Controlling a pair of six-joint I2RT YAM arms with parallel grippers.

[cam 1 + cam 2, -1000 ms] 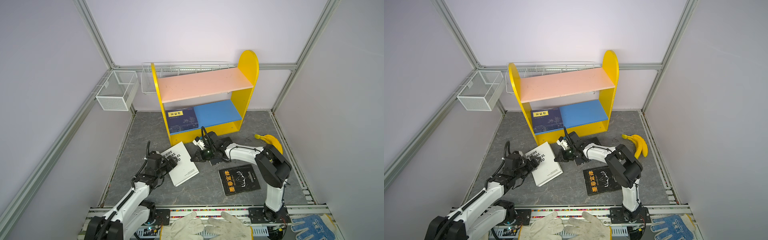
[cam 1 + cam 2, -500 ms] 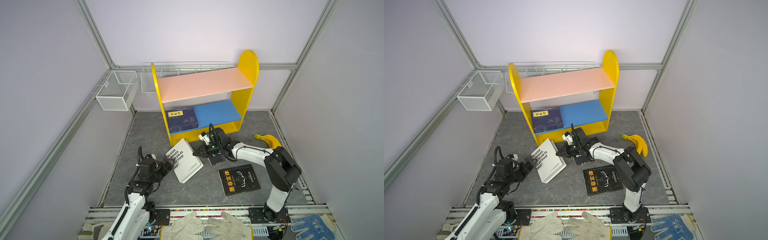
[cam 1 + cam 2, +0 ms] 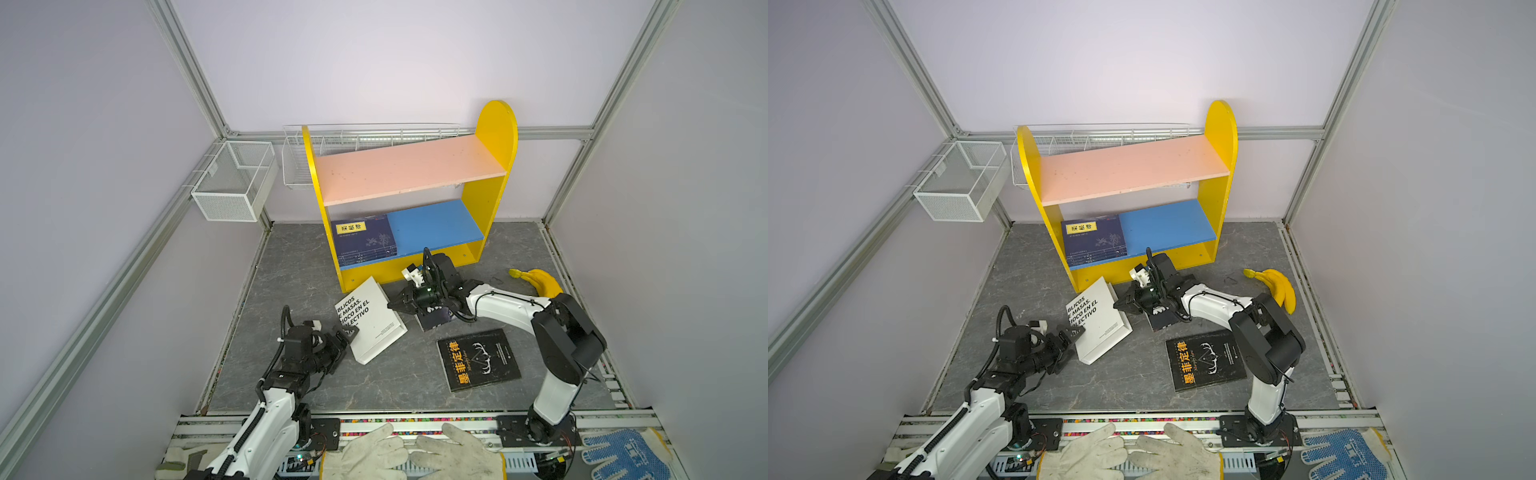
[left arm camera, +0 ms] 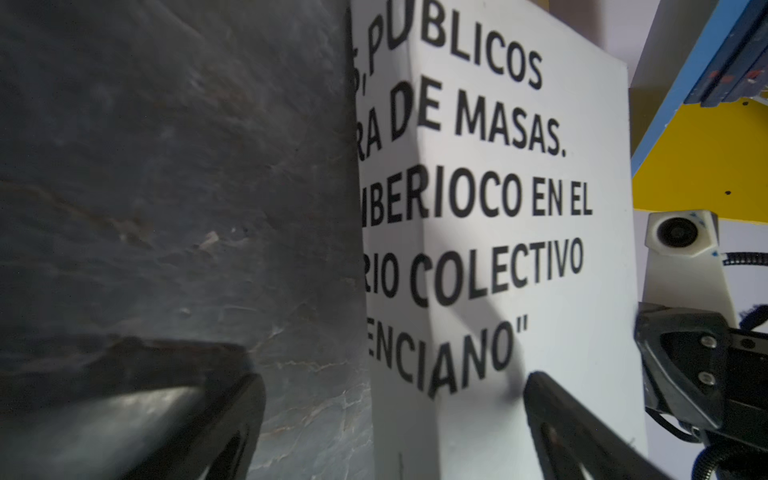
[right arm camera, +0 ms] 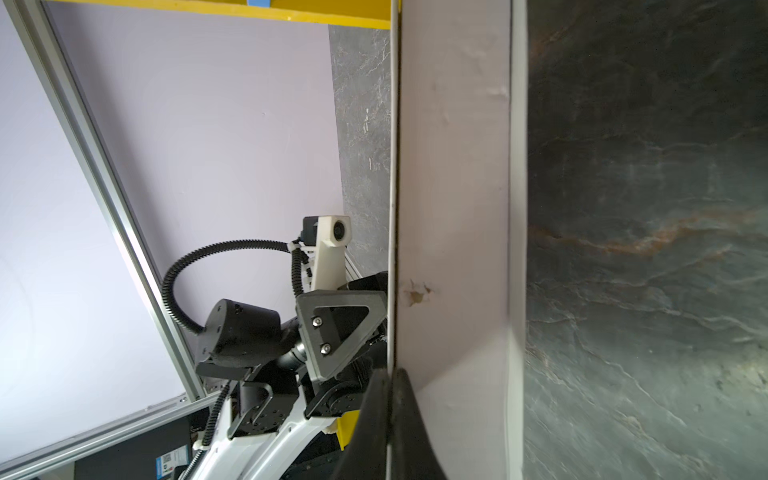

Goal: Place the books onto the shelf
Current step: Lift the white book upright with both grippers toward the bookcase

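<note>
The white book (image 3: pixel 370 320) with bold black lettering stands tilted on the floor, its right side raised. My right gripper (image 3: pixel 392 305) is shut on its thin raised edge, which the right wrist view shows pinched between the fingers (image 5: pixel 376 407). My left gripper (image 3: pixel 347 334) is open at the book's lower left corner, its fingers either side of the book's edge (image 4: pixel 415 436). Navy books (image 3: pixel 365 239) lie stacked on the blue lower board of the shelf (image 3: pixel 496 124). One black book (image 3: pixel 478 359) lies flat on the floor. Another black book (image 3: pixel 434 320) lies under my right arm.
A banana (image 3: pixel 540 280) lies right of the shelf. Two white wire baskets (image 3: pixel 232 178) (image 3: pixel 299 166) hang at the back left. White work gloves (image 3: pixel 411 455) and a blue dotted glove (image 3: pixel 623 455) rest on the front rail.
The white book lay flat and now stands tilted, shifted right, lifted by my right gripper. My left gripper came off the book, drew back, then returned to its corner.
</note>
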